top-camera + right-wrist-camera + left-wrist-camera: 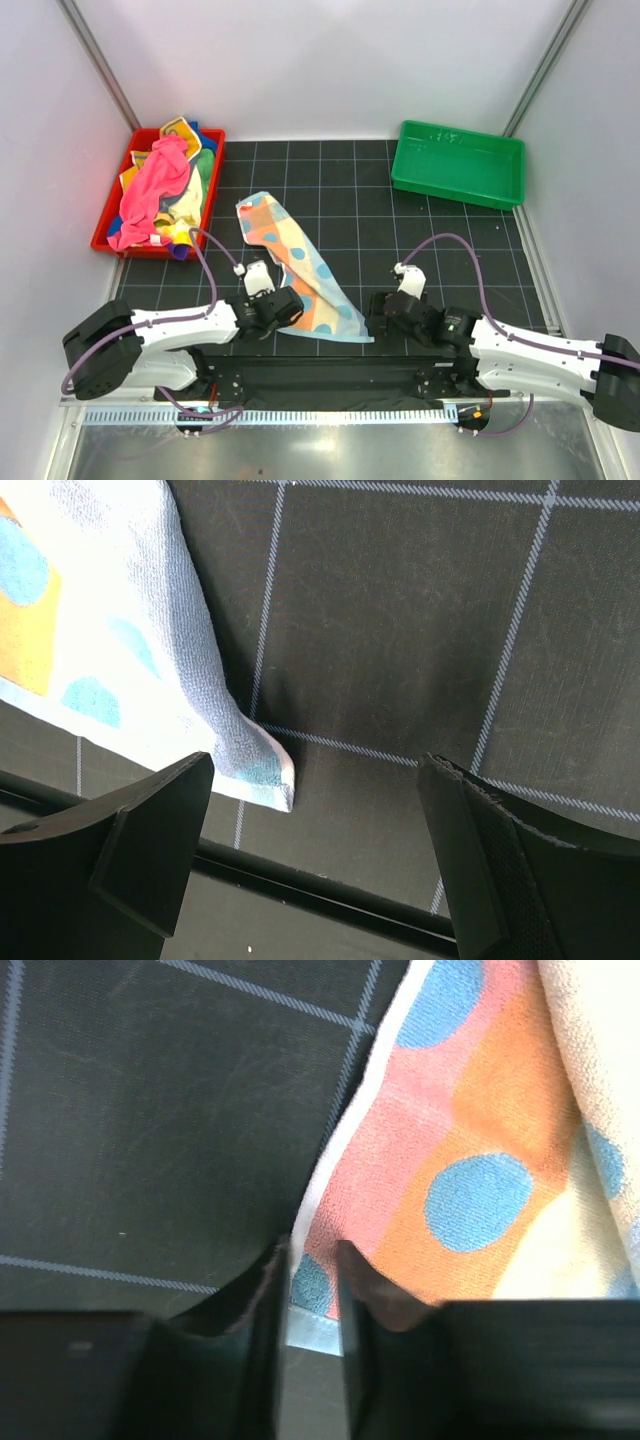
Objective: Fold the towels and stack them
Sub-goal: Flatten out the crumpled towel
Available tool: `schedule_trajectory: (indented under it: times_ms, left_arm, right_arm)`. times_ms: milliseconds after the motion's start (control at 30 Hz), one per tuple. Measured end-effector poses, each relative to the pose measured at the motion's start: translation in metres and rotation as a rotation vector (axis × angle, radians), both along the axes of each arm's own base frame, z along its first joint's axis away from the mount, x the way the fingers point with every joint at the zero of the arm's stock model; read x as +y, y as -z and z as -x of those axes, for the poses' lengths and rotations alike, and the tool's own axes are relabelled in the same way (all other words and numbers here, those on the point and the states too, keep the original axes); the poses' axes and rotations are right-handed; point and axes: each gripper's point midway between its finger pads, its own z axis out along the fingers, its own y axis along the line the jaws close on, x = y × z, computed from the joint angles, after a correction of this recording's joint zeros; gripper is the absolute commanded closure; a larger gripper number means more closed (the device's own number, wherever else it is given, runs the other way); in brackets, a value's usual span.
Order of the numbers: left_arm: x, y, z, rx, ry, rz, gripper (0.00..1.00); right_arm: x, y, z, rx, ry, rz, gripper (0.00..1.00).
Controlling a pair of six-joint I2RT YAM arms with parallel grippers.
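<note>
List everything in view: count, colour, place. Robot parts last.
patchwork towel: 1, pastel orange, pink and cream with blue dots, lying rumpled on the mat, centre-left
towel pile: several, exact count unclear; pink on top, with yellow, green and blue showing; in the red tray
red tray: 1, red, far left
green tray: 1, green, far right
mat: 1, black with white grid, covering the table
left gripper: 1, black, closing on the patchwork towel's near left corner
right gripper: 1, black, open, low over the mat beside the towel's near right corner
</note>
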Motion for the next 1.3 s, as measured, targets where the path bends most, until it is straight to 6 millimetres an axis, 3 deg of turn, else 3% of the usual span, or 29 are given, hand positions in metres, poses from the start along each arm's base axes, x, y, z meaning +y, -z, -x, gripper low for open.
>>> schedule_trajectory:
  times_ms: [167,267,667,933,1300]
  left_arm:
    - [-0.002,0.001,0.0,-0.008,-0.001,0.032,0.93]
    - [-0.003,0.001,0.002,-0.004,0.003,0.048,1.0]
    - [-0.009,0.001,0.005,0.015,0.02,0.085,1.0]
    - [-0.011,0.001,0.008,0.023,0.031,0.099,1.0]
    - [-0.016,-0.001,0.013,0.039,0.064,0.133,1.0]
  right_arm:
    - [0.0,-0.001,0.003,0.006,0.003,-0.013,0.08]
    - [-0.001,-0.001,0.005,0.009,0.0,-0.013,0.09]
    - [0.007,0.025,0.027,0.07,-0.073,0.073,0.22]
    - [0.033,0.027,0.018,-0.028,-0.048,0.105,0.25]
    - [0.03,0.03,0.017,-0.046,0.015,0.068,0.73]
